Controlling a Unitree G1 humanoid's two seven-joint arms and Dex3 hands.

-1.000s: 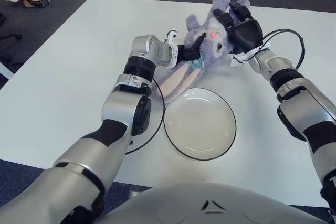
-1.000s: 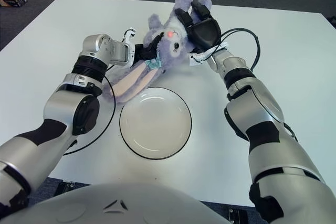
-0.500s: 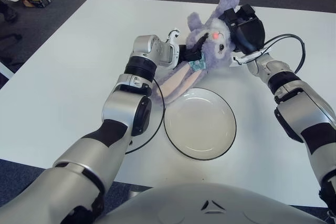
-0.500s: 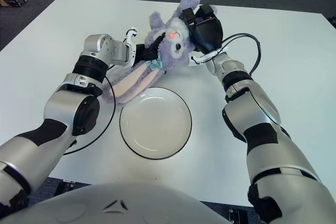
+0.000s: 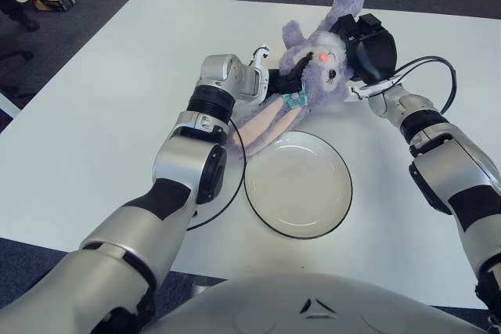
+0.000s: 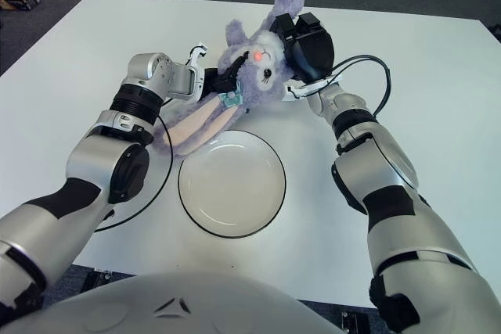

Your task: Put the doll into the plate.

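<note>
Above the table's far side, doll [image 5: 317, 68] is gripped by both hands.
Left hand [image 5: 274, 81] clasps its body, right hand [image 5: 368, 44] its head; doll stays at about the same height, plate [image 5: 298, 184] not reached.

Both arms are built of glossy silver-grey shells broken by black bands at the joints, with ribbed black rings circling each wrist. The left hand [image 5: 254, 80] has a silver block-like palm housing with a pale bracket at its upper edge and black fingers. The right hand [image 5: 368, 48] is black throughout, boxy at the back. A thin black cable loops from the right wrist toward the right of the frame. A grey torso shell with a small dark triangular mark fills the bottom edge.
</note>
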